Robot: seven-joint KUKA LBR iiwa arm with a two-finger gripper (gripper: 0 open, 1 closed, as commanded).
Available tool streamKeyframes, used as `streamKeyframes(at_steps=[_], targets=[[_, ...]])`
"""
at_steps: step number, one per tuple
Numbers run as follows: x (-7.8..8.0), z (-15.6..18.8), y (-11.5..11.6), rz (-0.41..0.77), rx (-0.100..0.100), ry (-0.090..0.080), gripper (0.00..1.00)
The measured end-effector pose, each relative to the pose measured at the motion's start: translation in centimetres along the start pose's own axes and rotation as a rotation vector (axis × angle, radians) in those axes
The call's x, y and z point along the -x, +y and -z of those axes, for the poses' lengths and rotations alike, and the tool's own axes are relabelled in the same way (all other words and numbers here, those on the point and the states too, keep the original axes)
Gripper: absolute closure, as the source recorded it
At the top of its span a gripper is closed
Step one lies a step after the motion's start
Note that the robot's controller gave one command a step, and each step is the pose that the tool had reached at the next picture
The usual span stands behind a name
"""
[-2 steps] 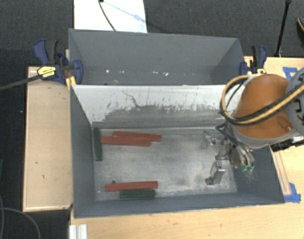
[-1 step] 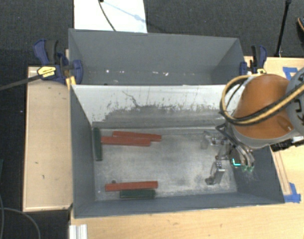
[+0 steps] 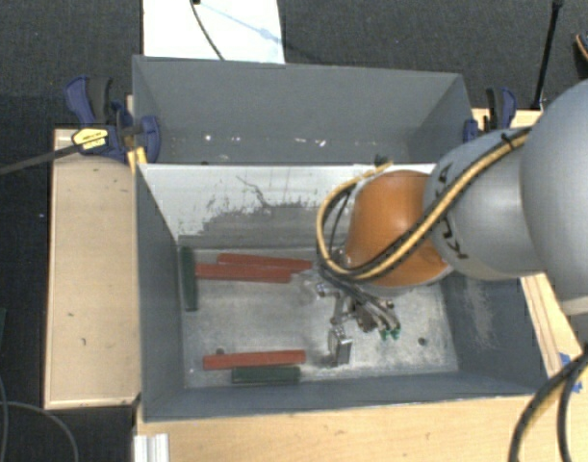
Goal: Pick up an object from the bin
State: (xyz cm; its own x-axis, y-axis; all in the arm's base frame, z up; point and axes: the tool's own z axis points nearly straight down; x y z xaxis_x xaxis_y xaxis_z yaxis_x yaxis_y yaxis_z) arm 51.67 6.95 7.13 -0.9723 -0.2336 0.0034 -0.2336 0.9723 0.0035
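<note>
The claw (image 3: 342, 347) is being held low over the bin floor (image 3: 419, 320); whether it is apart or together cannot be told. Just to its left a red stick (image 3: 253, 359) is lying flat, its long axis running straight away from the claw, a dark green stick (image 3: 265, 376) just beside it. Both are looking rigid, straight-edged and smooth against scuffed grey metal

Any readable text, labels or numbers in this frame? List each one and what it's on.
Dark letters on the grey arm, near the orange cover: partly behind a cable, too blurred to read for sure.
Red bars, green bars, bin: no text to be seen.
</note>
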Motion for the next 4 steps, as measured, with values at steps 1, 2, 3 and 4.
streamKeyframes(at_steps=[1, 2, 3, 4], targets=[[3.5, 7.2, 8.3, -0.386, 0.002, -0.01, 0.0], [6.4, -0.2, 13.7, 0.178, -0.002, -0.005, 0.0], [9.1, 0.3, 4.4, 0.307, -0.008, -0.009, 0.0], [8.1, 0.0, 2.2, 0.266, -0.003, -0.006, 0.0]])
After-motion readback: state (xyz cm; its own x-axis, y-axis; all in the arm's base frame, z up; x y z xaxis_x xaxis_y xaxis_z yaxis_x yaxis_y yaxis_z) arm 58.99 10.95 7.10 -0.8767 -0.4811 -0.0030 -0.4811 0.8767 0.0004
